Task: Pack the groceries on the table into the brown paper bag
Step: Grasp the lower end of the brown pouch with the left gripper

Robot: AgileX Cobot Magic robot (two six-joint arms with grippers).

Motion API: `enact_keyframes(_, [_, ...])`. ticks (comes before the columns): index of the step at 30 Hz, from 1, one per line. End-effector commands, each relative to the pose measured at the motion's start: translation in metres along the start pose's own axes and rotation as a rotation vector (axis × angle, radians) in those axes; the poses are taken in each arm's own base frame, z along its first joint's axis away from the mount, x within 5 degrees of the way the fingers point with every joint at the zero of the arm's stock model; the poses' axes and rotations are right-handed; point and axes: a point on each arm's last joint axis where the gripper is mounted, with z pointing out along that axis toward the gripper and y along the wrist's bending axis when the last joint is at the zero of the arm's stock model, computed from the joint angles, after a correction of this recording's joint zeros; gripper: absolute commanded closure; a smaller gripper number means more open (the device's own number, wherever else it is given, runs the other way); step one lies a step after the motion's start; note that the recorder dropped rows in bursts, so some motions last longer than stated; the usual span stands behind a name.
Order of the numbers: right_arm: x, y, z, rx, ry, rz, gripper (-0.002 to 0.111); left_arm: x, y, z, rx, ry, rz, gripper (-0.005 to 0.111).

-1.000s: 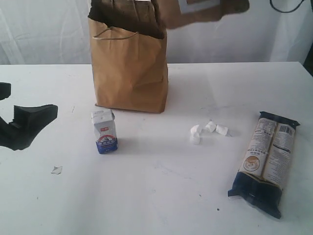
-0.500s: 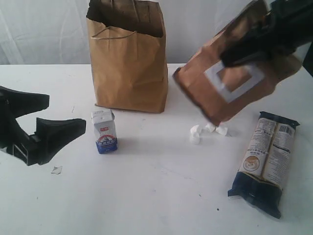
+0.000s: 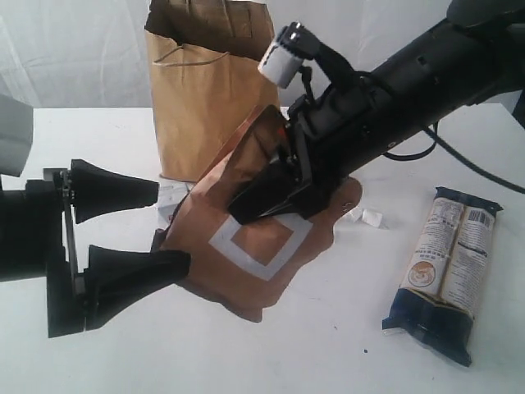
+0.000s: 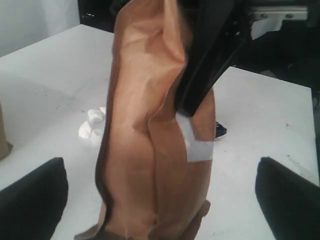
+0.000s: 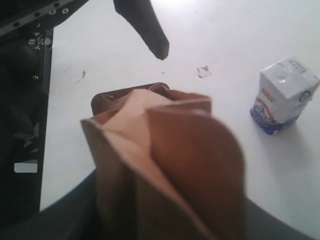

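White tabletop (image 3: 271,361) fills the exterior view. At 9 o'clock the left gripper (image 3: 171,228) is spread wide and empty, its jaws flanking the low end of the copper-brown pouch (image 3: 246,254) without visibly touching it. Toward 11 o'clock the brown paper bag (image 3: 213,107) stands upright with its mouth open; what is inside is hidden. At centre, in front of the bag, the right gripper (image 3: 275,197) pinches the pouch, whose long axis tilts from 1 o'clock down to 7 o'clock. The small white-blue carton (image 5: 282,95) stands upright, mostly hidden behind it. At 4 o'clock the long dark-blue/cream packet (image 3: 447,271) lies flat, running roughly 12 to 6. Judging by this, at least three groceries remain unpacked.
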Motion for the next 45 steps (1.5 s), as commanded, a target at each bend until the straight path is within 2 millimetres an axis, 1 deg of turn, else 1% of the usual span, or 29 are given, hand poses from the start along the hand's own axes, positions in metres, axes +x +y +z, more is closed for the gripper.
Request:
enact_keyframes(1, [-0.007, 0.006, 0.007, -0.02, -0.029, -0.036, 0.108, 0.0, -0.002, 0.001, 0.034, -0.002, 0.039, 0.002])
enact_keyframes(8, [-0.013, 0.018, 0.019, -0.049, -0.026, -0.081, 0.108, 0.003, -0.001, 0.001, 0.02, 0.035, 0.088, 0.002])
enact_keyframes(12, [-0.016, 0.024, 0.023, -0.067, -0.023, -0.098, 0.108, 0.007, 0.005, 0.001, -0.044, 0.081, 0.114, 0.002])
enact_keyframes(15, [-0.02, 0.027, 0.019, -0.062, -0.041, -0.115, 0.108, 0.009, 0.007, 0.001, -0.052, 0.096, 0.117, 0.002])
enact_keyframes(20, [-0.028, 0.035, 0.011, -0.056, -0.101, -0.139, 0.108, 0.019, 0.007, 0.008, 0.02, 0.137, 0.101, 0.002])
enact_keyframes(26, [-0.028, 0.032, 0.013, -0.045, -0.114, -0.129, 0.108, 0.019, 0.004, 0.015, 0.124, 0.058, 0.052, 0.002])
enact_keyframes(31, [-0.033, 0.031, 0.016, -0.081, -0.184, -0.086, 0.108, 0.02, 0.007, 0.017, 0.116, 0.051, 0.036, 0.002])
enact_keyframes(34, [-0.036, 0.03, 0.016, -0.073, -0.218, -0.084, 0.108, 0.02, 0.007, 0.017, 0.113, 0.046, 0.03, 0.002])
enact_keyframes(36, [-0.037, 0.03, 0.016, -0.069, -0.223, -0.081, 0.108, 0.019, 0.009, 0.017, 0.098, 0.038, 0.016, 0.004])
enact_keyframes(37, [-0.037, 0.03, 0.016, -0.069, -0.223, -0.081, 0.108, 0.019, 0.009, 0.017, 0.092, 0.034, 0.011, 0.008])
enact_keyframes(38, [-0.037, 0.03, 0.016, -0.069, -0.223, -0.081, 0.108, 0.018, 0.01, 0.017, 0.085, 0.029, 0.006, 0.014])
enact_keyframes(40, [-0.037, 0.03, 0.016, -0.069, -0.223, -0.081, 0.108, 0.019, 0.012, 0.017, 0.066, 0.032, 0.0, 0.033])
enact_keyframes(41, [-0.037, 0.03, 0.016, -0.067, -0.223, -0.078, 0.108, 0.02, 0.013, 0.017, 0.054, 0.042, 0.001, 0.048])
enact_keyframes(44, [-0.037, 0.029, 0.016, -0.066, -0.223, -0.076, 0.107, 0.022, 0.014, 0.017, 0.045, 0.062, 0.039, 0.098])
enact_keyframes(45, [-0.037, 0.029, 0.016, -0.066, -0.223, -0.074, 0.104, 0.022, 0.013, 0.017, 0.053, 0.071, 0.073, 0.106])
